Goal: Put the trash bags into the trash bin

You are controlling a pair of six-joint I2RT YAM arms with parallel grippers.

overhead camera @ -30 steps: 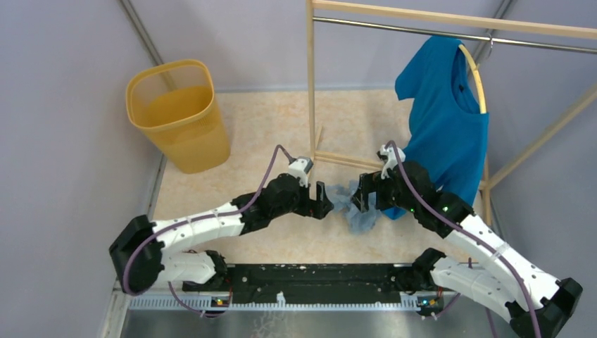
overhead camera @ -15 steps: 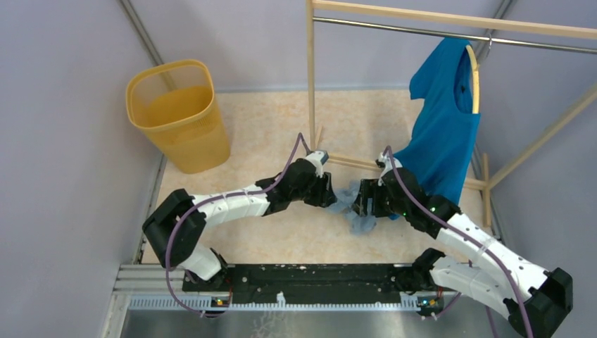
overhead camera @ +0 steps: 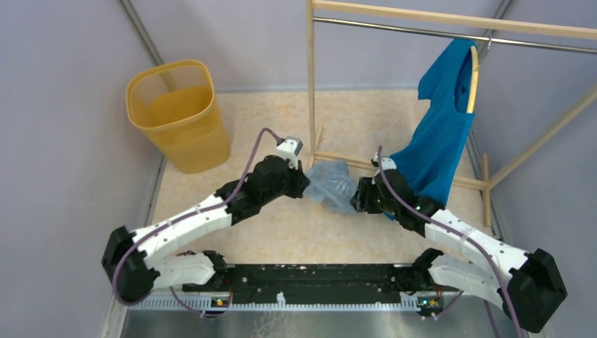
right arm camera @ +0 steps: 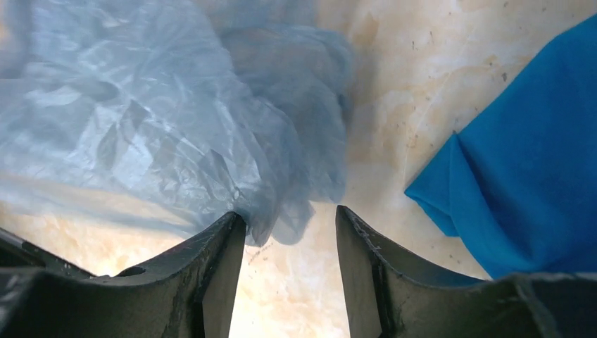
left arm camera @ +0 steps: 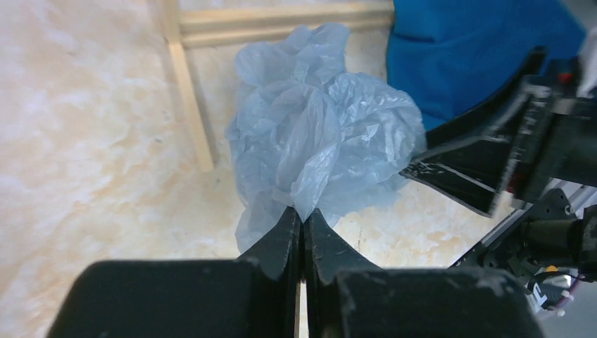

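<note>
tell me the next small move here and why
Probably close the right claw on the film: its jaws stand apart with an edge of the trash bag hanging between them, while the left claw is shut on a fold. A two-sided grip should suit carrying it to the trash bin.

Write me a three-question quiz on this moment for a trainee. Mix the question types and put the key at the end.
1. True or false: the left claw is shut on a fold of the trash bag.
2. Multiple choice: in the top view, where does the trash bin stand?
A. upright at the far left, by the wall
B. between the two arms
C. on its side at the right
3. Fill in: the jaws of the right claw stand ___, with the bag's edge against one finger.

Key: 1 true. 2 A. 3 open.
</note>
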